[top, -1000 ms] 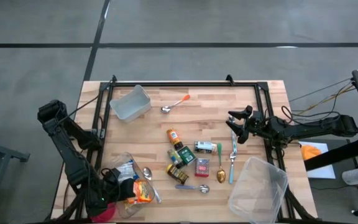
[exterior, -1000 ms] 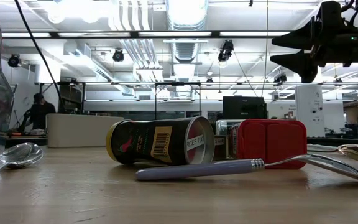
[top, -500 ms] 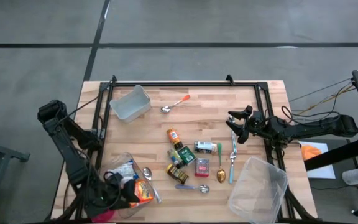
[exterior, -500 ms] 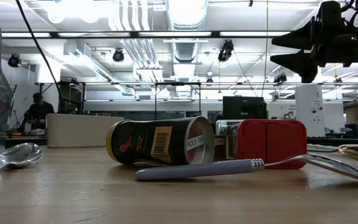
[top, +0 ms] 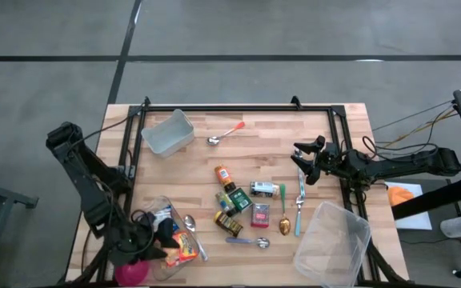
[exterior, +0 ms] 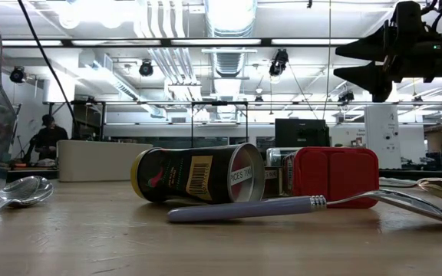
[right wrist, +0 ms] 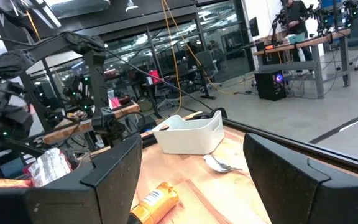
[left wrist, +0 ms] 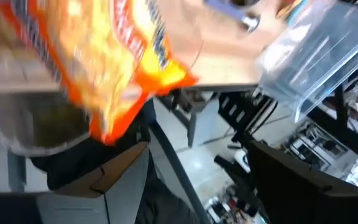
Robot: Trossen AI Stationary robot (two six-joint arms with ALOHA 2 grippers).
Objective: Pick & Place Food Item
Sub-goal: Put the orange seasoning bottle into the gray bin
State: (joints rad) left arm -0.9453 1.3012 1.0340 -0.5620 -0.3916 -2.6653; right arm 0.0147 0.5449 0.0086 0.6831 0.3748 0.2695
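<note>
high: left gripper [top: 166,244] at near-left counter [top: 294,132] corner, over orange bag [top: 184,248] in clear tub [top: 158,210]; right gripper [top: 301,162] far off, waiting.
left wrist: bag [left wrist: 104,56] just ahead of fingers; clamped or apart, cannot tell.
right wrist: fingers [right wrist: 104,180] apart, empty.
</note>
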